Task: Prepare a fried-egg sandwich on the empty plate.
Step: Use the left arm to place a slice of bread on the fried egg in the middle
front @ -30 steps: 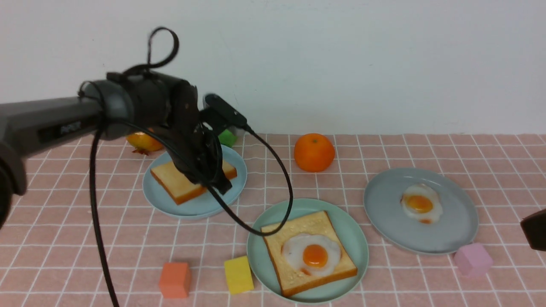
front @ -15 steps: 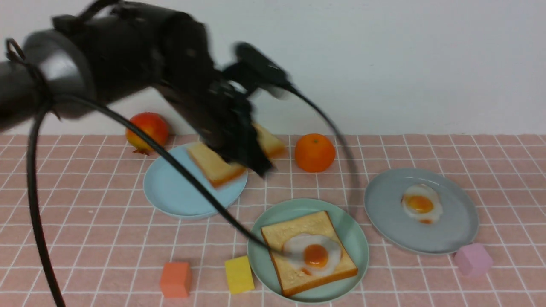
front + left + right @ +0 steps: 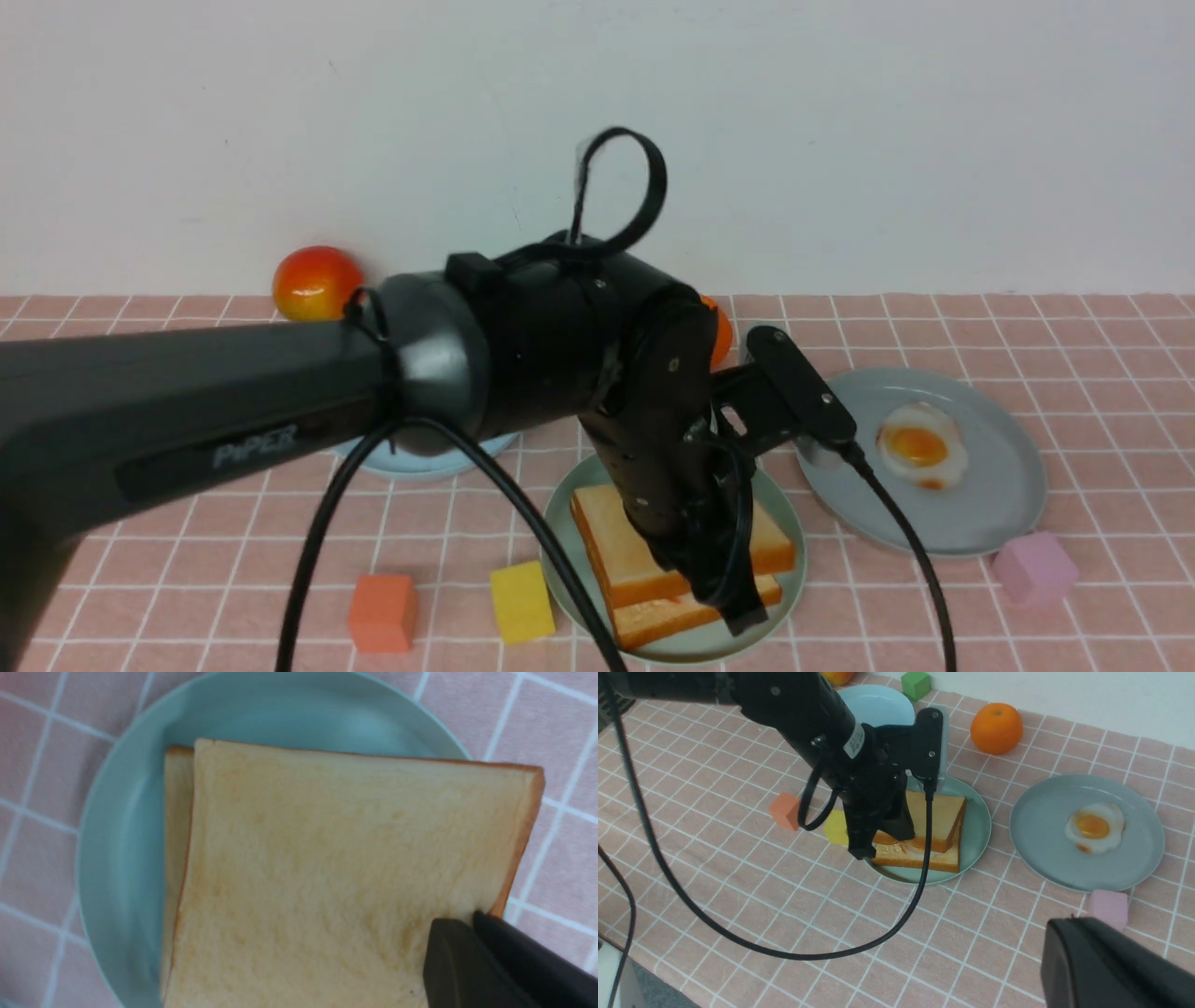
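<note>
left gripper (image 3: 724, 583): clamped on one edge of the top square golden-brown toast slice (image 3: 336, 872), low over the round mint-green plastic plate (image 3: 780, 495); black fingers (image 3: 486, 961) pinch the slice near a corner.
top toast: sits over the bottom toast slice (image 3: 691, 616), looks resting on or just above it, can't tell which. Offset, not square with it; a strip of the lower slice (image 3: 175, 858) peeks out on one side in the left wrist view.
egg: white and orange bit of the fried egg (image 3: 911, 845) visible between the two slices in the right wrist view.
sandwich location: on the mint-green plate, front centre of the pink checked table (image 3: 1027, 345).
key relation: toast lies directly under the left gripper, gripped edge toward the robot's side of the plate; release means opening and backing off up, away from the stack, or the top slice may drag.
right gripper (image 3: 1111, 970): only a dark body part at the frame edge, well apart from the plate; can't tell open or closed. Left arm is plainly nearer.
progress: judged near done, only release left.
others: grey plate (image 3: 990, 504) with a spare fried egg (image 3: 920, 446), pale blue plate (image 3: 873, 702), orange fruit (image 3: 996, 728), coloured blocks nearby.
</note>
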Controlling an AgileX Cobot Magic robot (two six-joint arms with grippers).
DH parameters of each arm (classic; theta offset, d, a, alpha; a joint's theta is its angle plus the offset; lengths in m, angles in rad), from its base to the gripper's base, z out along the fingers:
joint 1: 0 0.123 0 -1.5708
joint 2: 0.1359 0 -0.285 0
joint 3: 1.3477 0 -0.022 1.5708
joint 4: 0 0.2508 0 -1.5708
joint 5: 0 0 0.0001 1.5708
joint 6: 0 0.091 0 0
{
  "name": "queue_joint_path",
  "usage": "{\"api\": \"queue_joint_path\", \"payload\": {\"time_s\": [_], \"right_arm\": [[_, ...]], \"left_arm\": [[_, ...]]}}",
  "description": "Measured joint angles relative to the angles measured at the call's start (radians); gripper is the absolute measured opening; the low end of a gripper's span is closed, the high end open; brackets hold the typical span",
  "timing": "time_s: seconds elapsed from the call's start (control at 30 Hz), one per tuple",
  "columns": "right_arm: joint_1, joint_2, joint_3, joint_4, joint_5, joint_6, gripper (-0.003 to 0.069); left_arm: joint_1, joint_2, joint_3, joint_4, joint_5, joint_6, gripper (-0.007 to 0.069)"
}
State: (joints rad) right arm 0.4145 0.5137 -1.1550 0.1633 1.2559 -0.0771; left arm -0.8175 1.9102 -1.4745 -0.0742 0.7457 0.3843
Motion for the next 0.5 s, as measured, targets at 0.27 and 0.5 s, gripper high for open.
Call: {"api": "queue_joint_path", "payload": {"time_s": [0.27,0.5], "right_arm": [[0.0,0.0,0.0,0.001,0.0,0.015,0.0004],[0.0,0.0,0.0,0.001,0.0,0.019,0.0005]], "left_arm": [[0.0,0.033,0.0,0.002,0.0,0.018,0.0036],[0.0,0.057,0.0,0.003,-0.021,-0.048,0.0033]]}}
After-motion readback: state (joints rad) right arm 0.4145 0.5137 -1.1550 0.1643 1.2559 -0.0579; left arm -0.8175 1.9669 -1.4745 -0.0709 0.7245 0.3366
